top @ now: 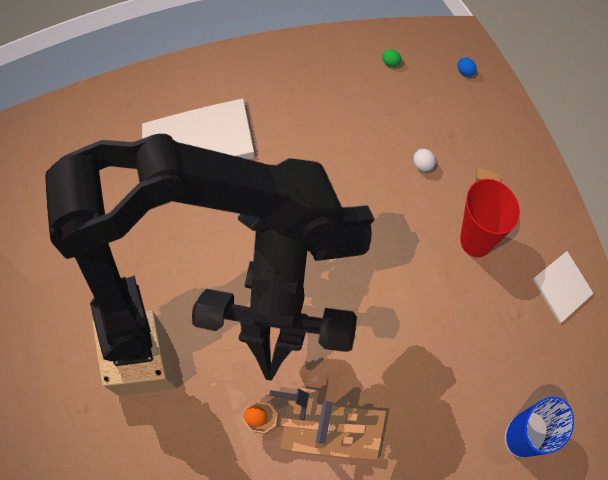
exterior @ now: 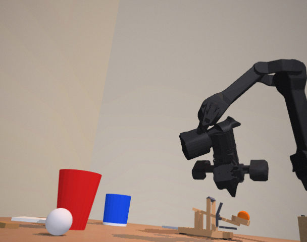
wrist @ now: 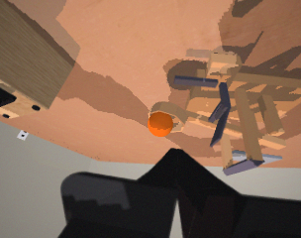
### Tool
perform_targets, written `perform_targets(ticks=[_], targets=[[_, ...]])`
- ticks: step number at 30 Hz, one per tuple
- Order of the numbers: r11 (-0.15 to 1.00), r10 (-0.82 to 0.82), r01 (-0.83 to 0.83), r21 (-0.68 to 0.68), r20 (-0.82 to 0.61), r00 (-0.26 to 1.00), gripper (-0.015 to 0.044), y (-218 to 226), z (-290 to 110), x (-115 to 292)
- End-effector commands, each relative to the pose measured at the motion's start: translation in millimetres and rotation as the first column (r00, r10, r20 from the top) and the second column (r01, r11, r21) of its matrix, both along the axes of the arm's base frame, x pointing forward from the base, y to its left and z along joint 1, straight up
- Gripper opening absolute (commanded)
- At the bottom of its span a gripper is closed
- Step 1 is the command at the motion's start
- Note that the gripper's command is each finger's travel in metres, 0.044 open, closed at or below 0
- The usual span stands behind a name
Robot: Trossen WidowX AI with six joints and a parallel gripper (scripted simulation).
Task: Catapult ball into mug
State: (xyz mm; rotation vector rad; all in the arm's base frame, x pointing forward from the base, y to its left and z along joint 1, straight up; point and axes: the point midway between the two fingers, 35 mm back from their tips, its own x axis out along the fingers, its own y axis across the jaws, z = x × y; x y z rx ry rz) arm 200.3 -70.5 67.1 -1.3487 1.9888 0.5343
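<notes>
A: Where was the ball?
B: Below the gripper, slightly to its left in the top view, seated in the catapult's cup.
A: And the gripper?
B: Fingers pressed together, holding nothing, hanging above the catapult without touching it.
A: The mug?
B: Far to the gripper's right, on the table, well apart from it.

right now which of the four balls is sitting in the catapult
The orange ball. It rests in the cup at the end of the catapult arm, just below the shut gripper. The white, green and blue balls lie loose on the table.
</notes>
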Motion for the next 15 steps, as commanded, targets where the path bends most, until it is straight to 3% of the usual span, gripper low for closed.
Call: perform_targets(ticks=[1, 15], targets=[[1.000, 0.004, -0.004, -0.003, -0.010, 1.000, 0.0000, -0.8, -8.3, -0.9], [1.000, 0.004, -0.004, -0.003, -0.010, 1.000, 0.0000, -1.5, -31.6, 0.4]])
